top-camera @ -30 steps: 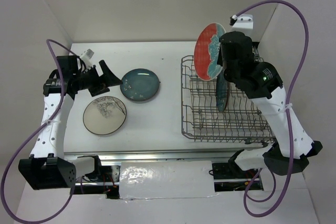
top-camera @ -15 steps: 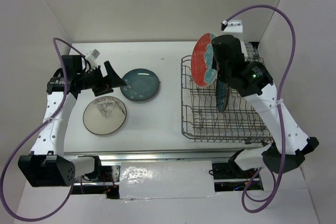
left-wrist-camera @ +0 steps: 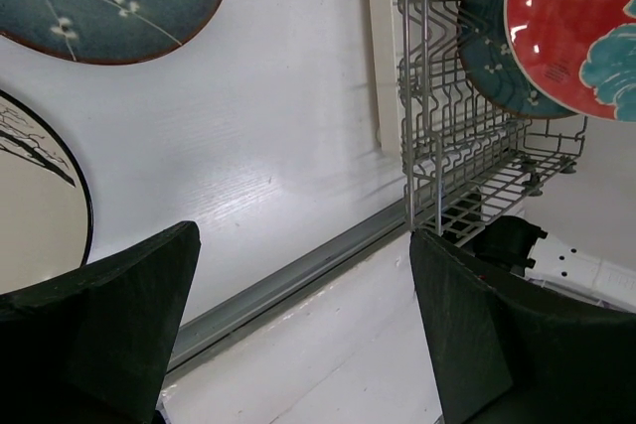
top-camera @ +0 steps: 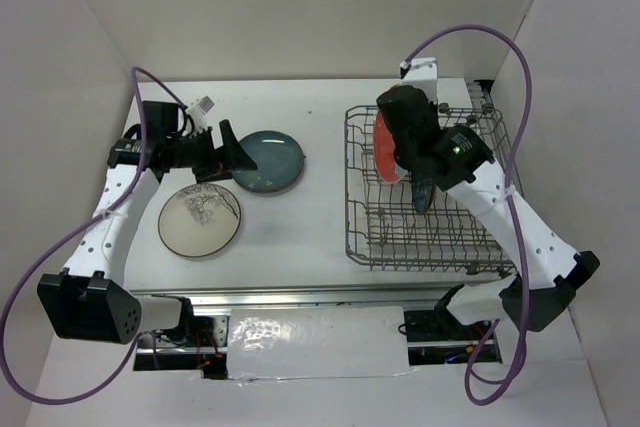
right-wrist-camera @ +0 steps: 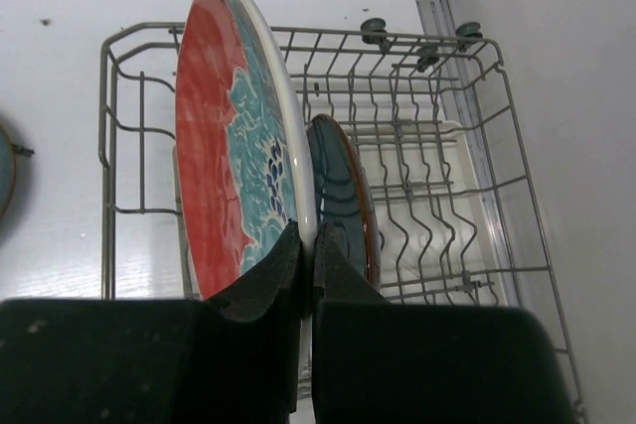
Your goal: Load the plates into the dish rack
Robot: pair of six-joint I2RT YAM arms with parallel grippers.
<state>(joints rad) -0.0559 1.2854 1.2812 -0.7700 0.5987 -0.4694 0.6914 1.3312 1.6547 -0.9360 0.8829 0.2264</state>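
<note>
My right gripper [top-camera: 400,147] is shut on the rim of the red patterned plate [top-camera: 385,152] and holds it on edge above the grey wire dish rack [top-camera: 440,247]; the right wrist view shows the plate [right-wrist-camera: 224,156] upright between my fingertips. A teal-blue plate [top-camera: 422,190] stands in the rack just behind it, also seen in the right wrist view [right-wrist-camera: 343,196]. A second teal-blue plate [top-camera: 270,160] and the cream plate with a branch drawing [top-camera: 200,219] lie flat on the table at left. My left gripper [top-camera: 232,155] is open and empty, at the left edge of the flat teal plate.
White walls enclose the table on the left, back and right. A metal rail [top-camera: 300,292] runs along the table's near edge. The rack's tines [right-wrist-camera: 417,146] stand in rows to the right of the plates.
My right gripper has lowered the red plate down toward the rack. My left gripper has moved right toward the flat teal plate.
</note>
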